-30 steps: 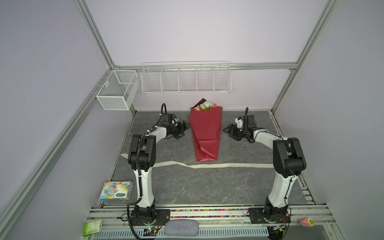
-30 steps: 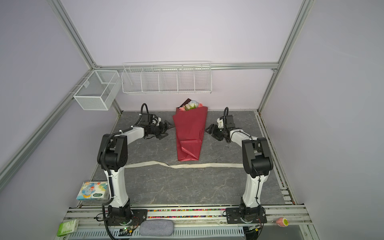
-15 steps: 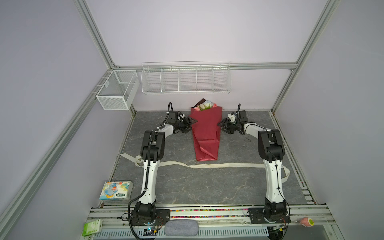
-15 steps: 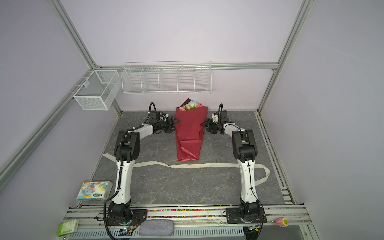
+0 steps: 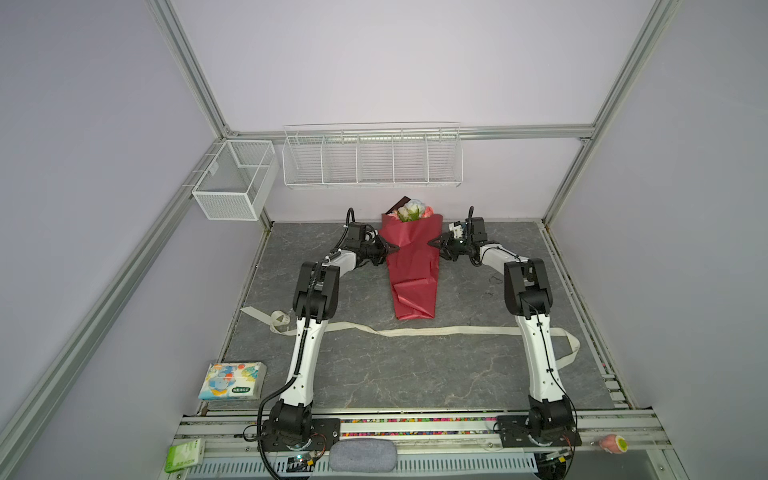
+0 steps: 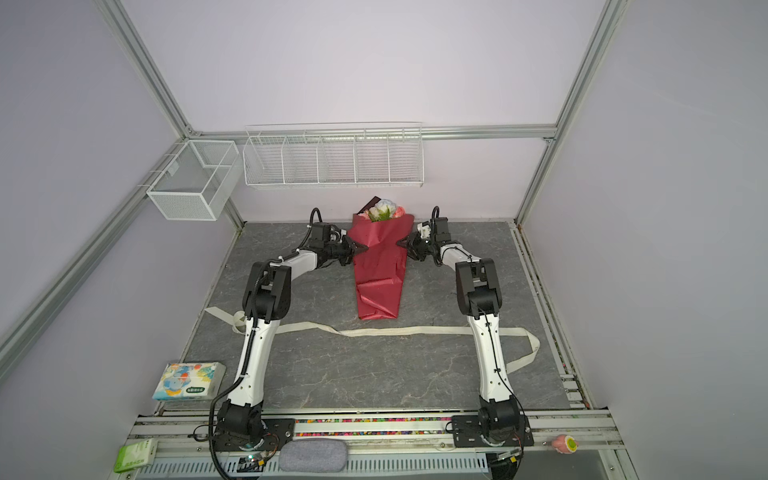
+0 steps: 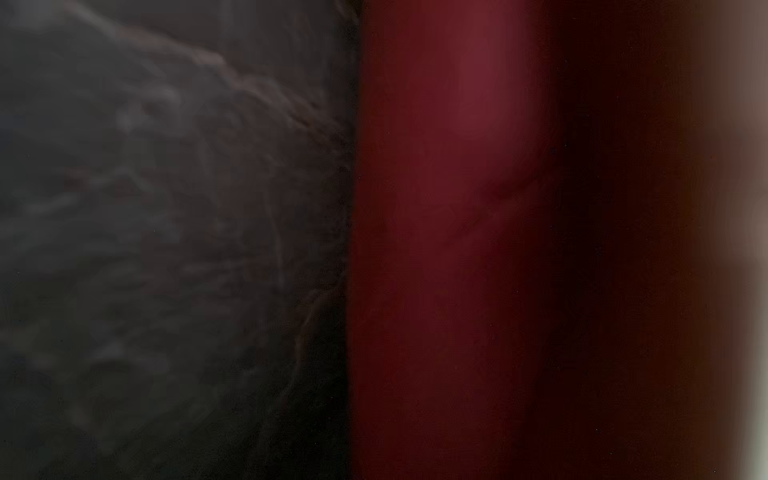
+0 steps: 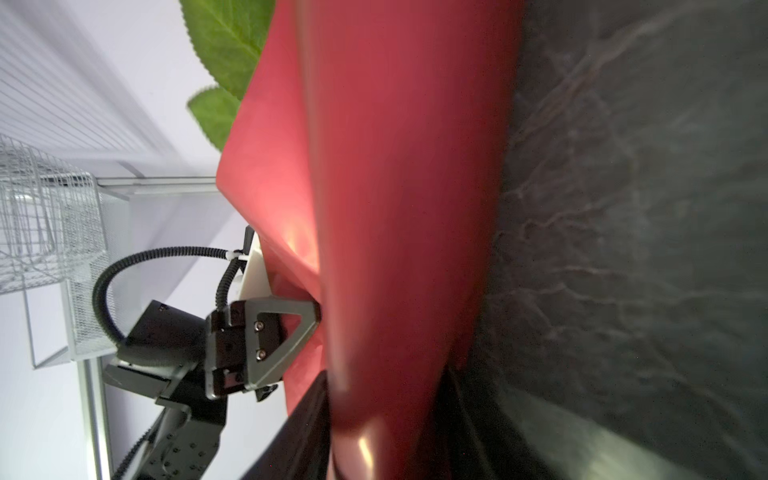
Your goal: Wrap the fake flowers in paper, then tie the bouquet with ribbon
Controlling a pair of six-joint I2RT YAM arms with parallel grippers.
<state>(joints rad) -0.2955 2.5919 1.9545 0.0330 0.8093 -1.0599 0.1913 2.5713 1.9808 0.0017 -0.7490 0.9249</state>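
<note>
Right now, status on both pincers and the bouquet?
Left pincer shut on bouquet, left edge. Right pincer at opposite edge, grip unclear. Bouquet flat on table, untied. Ribbon loose, apart from bouquet.

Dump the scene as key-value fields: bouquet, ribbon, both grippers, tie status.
bouquet of fake flowers: lying flat on the table, red wrapper, blooms at the far end
cream ribbon: loose on the table past the stem end, not around the bouquet
left gripper: at the wrapper's left edge, closed on the paper
right gripper: at the wrapper's right edge, grip unclear
tie status: not done
</note>
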